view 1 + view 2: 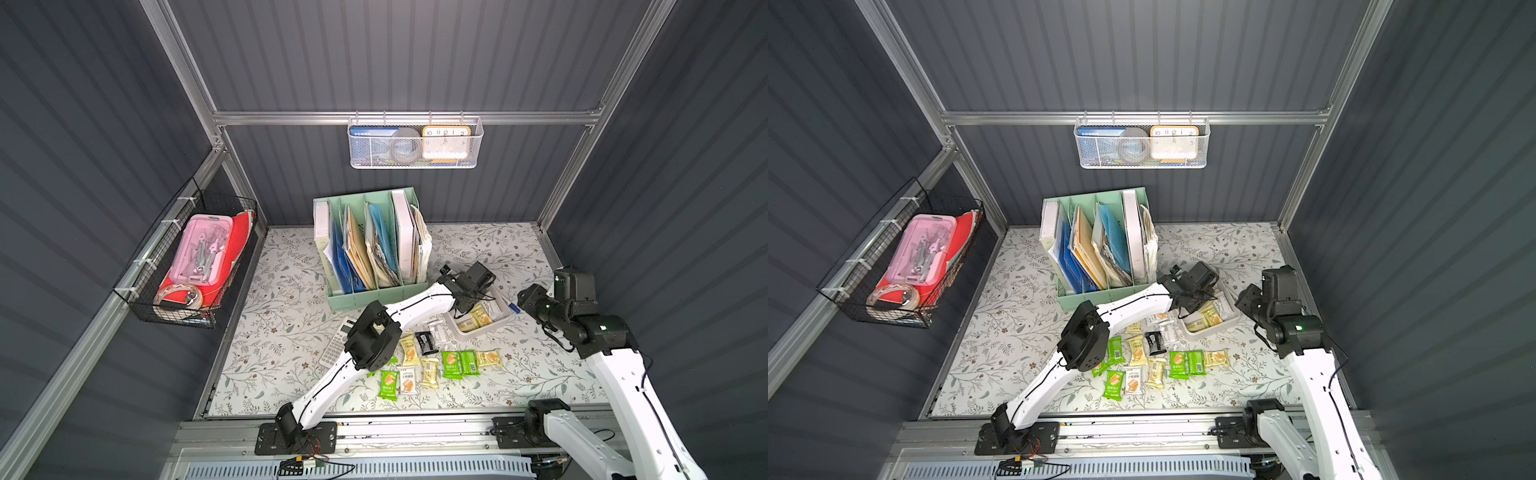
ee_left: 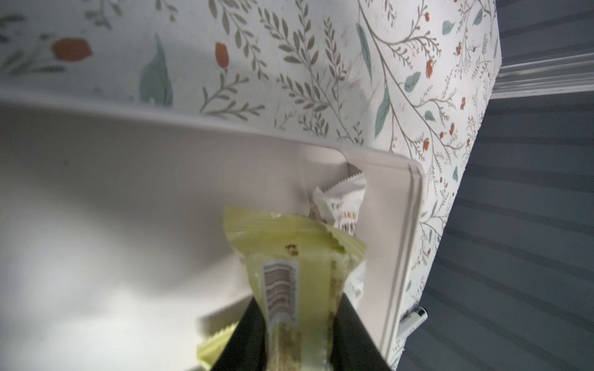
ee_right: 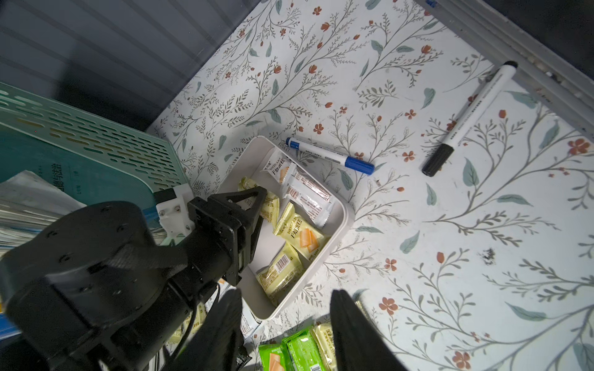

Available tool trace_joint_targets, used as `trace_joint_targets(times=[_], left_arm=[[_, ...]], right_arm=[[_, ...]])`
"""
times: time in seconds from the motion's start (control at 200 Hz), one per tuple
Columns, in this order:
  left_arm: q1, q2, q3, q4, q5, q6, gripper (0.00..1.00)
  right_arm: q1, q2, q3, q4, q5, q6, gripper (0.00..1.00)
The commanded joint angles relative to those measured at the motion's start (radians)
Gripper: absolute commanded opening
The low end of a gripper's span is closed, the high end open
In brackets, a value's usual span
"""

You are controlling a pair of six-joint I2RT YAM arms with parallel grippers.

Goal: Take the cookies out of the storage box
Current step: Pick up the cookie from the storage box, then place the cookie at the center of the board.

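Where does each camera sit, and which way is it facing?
Top views: one camera pair high above the arms' bases, looking down over the table; both show the left arm and right arm.
Left wrist: on the left arm, looking along its jaws into the storage box; the jaws grip a pale yellow cookie.
Right wrist: on the right arm, looking down at the storage box and a blue marker; its open jaws and the left arm show.
Shared: both wrist views see the storage box.

box (image 1: pixel 490 328) front-R of organiser (image 1: pixel 365 297) | cookies (image 1: pixel 451 364): some in box, rest on tbl (image 1: pixel 282 332) in front
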Motion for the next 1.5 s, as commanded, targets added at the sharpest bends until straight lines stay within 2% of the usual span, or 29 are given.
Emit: trace_joint_targets(times=[0.0, 0.21, 0.315, 0.595, 0.87, 1.021, 1.181, 1.326, 1.496], left_arm=[[-0.008, -0.118, -0.05, -0.069, -0.05, -0.002, 0.33], [-0.009, -0.288, -0.173, -0.164, -0.122, 0.1, 0.32], [-0.009, -0.384, -0.241, -0.24, -0.152, 0.111, 0.32], [-0.008, -0.693, -0.59, -0.392, -0.18, 0.186, 0.3], [-0.008, -0.986, -0.986, -0.427, -0.098, 0.177, 0.27], [-0.027, -1.137, -1.168, -0.433, 0.003, 0.098, 0.27], [-0.092, -1.27, -1.318, -0.471, 0.066, -0.008, 0.27], [-0.096, -1.332, -1.409, -0.458, 0.049, -0.026, 0.28], [-0.095, -1.245, -1.472, -0.421, 0.061, -0.021, 0.29]], right_arm=[[-0.005, -0.019, -0.024, -0.03, -0.008, -0.004, 0.5], [-0.005, -0.036, -0.044, -0.016, -0.029, -0.001, 0.5], [-0.005, -0.031, -0.044, -0.006, -0.046, -0.002, 0.5], [-0.006, -0.024, -0.054, 0.009, -0.104, -0.016, 0.49], [-0.005, -0.013, -0.054, 0.0, -0.12, -0.024, 0.49], [-0.005, 0.002, -0.047, 0.004, -0.122, -0.02, 0.49], [-0.006, 0.01, -0.048, 0.009, -0.124, -0.016, 0.49], [-0.006, 0.016, -0.058, 0.018, -0.138, -0.01, 0.49], [-0.005, 0.019, -0.06, 0.014, -0.144, -0.008, 0.49]])
